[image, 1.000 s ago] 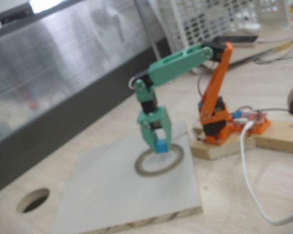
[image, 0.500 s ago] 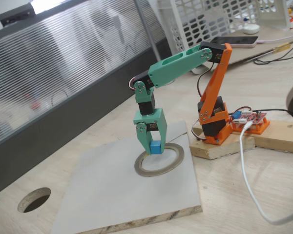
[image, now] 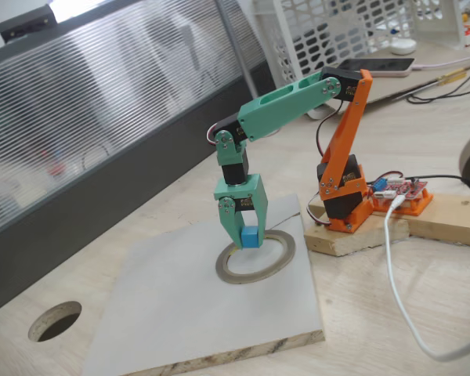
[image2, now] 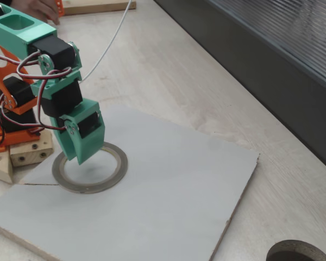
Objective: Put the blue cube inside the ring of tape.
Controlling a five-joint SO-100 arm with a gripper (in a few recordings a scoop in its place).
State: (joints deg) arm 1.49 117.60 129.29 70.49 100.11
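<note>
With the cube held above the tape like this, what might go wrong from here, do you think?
The gripper holds the blue cube over the far edge of the ring of tape, not its middle. Released here, the cube may land on the rim or bounce outside. The fingers, if lowered further, might also press on the tape and shift the ring across the grey board.

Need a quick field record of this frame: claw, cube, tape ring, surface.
claw: green two-finger claw, pointing down, shut on the cube
cube: tiny sky-blue cube, held between the fingers, over the ring's far rim in a fixed view; contact with the rim or board cannot be told
ring: flat grey-tan tape ring, lying on the board
surface: pale grey board on a wooden table
</note>
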